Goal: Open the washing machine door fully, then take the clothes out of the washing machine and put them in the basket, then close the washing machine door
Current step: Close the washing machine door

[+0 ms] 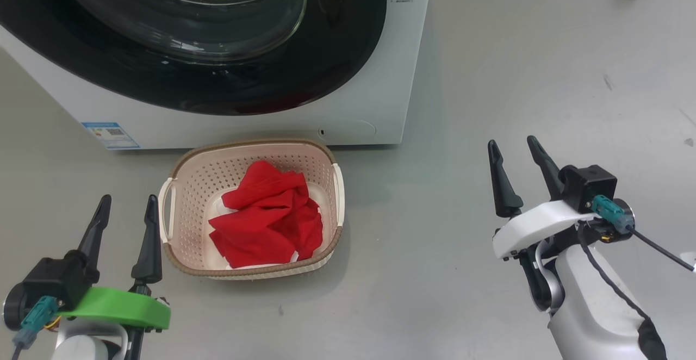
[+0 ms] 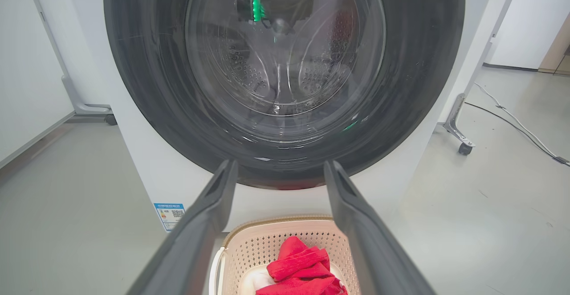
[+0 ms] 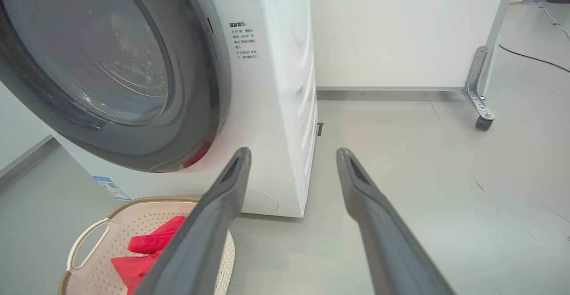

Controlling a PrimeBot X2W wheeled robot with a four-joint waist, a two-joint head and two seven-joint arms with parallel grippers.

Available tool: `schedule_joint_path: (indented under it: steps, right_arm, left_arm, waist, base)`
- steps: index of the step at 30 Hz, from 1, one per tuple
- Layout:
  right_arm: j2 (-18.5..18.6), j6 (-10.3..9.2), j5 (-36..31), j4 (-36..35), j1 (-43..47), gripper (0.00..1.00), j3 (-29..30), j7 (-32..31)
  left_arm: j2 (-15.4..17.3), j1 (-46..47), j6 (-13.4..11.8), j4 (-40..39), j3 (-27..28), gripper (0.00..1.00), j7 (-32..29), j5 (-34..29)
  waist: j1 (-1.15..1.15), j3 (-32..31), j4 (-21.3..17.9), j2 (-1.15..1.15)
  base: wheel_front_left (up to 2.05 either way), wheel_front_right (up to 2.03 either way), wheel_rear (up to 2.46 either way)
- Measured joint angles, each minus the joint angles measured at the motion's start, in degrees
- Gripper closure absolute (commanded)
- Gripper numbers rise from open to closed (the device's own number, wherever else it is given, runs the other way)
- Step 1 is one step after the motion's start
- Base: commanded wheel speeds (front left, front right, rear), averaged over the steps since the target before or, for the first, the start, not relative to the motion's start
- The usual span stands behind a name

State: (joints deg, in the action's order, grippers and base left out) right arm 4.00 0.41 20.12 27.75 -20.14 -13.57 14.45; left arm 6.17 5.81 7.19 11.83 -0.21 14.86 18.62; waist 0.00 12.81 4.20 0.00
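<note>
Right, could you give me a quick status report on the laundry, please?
Left gripper and right gripper open, empty. Clothes in basket; washing machine door looks shut. No obstruction seen.

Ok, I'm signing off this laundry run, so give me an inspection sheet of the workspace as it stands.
Surface: smooth grey floor, a few small dark marks.
Job's things: big white front-loading washing machine; its round glossy black glass-centred door looks shut; bright red fabric garment lies crumpled inside the cream perforated plastic basket in front of it.
Clutter: nothing seen.
Grippers: left gripper and right gripper open, empty, either side of the basket.
Cables: black cable from the right wrist; thin cables on the floor.
Surroundings: white partition panel on castors beside the machine.
</note>
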Motion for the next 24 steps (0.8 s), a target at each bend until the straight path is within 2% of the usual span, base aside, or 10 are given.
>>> schedule_joint_path:
  steps: [24]
  right_arm:
    - [-0.5,-0.52,-3.2,-7.2,10.9,0.0,2.8,0.0]
  left_arm:
    - [-0.8,-5.9,0.0,1.1,4.0,0.0,0.0,-3.7]
  waist:
    - [0.0,-6.9,-2.1,0.0]
  base:
    - [0.0,0.0,0.0]
